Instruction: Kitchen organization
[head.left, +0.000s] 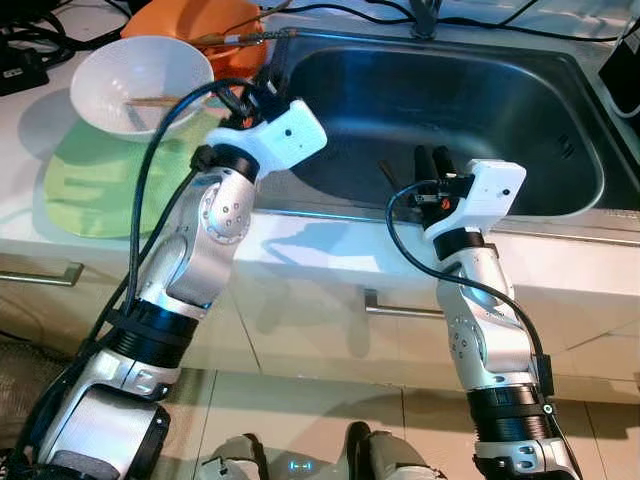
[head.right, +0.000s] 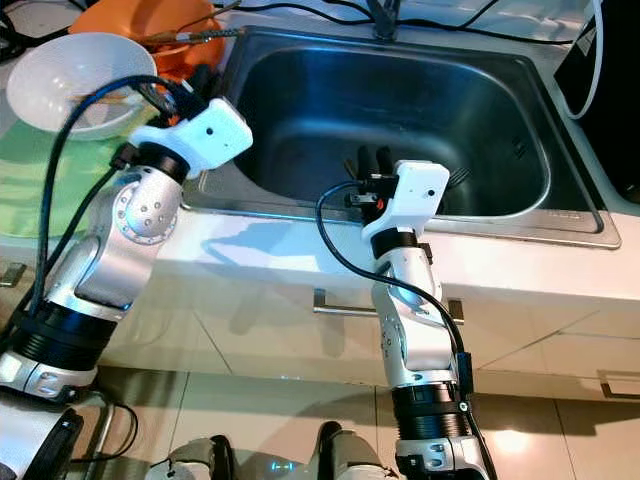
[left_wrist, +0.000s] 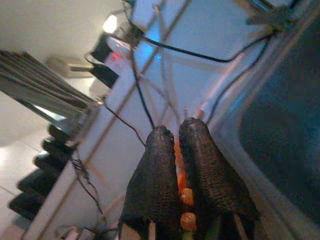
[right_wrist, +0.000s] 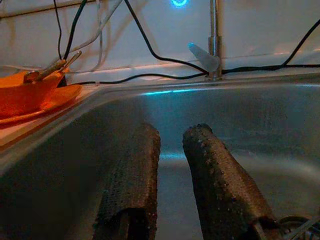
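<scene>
Orange bowl (head.left: 190, 25) sits at the back of the table (head.left: 300, 240), just beside the sink's (head.left: 400, 90) back left corner, with long-handled utensils (head.left: 245, 38) resting in it, their handles running roughly along the table's back edge and poking out toward the basin. A white bowl (head.left: 140, 85) holding a pair of chopsticks (head.left: 150, 101) stands in front of it, on a green mat (head.left: 90, 175) toward the table's left edge. The left gripper (head.right: 200, 78) hovers at the sink's left rim, near both bowls, its jaws drawn almost together with a sliver of orange showing in the slit between them; whether they pinch anything cannot be told. The right gripper (head.left: 433, 157) hangs over the sink's front edge, pointing across the basin at the faucet (right_wrist: 215, 40), its jaws spread and empty. What looks like a fork (head.right: 455, 178) lies low in the basin toward its right side, just beyond the right gripper. Judged from this, the left arm is much the nearer to the bowls, which lie to the left of its jaws toward the table's back left corner, while the right arm is better placed for the fork.
</scene>
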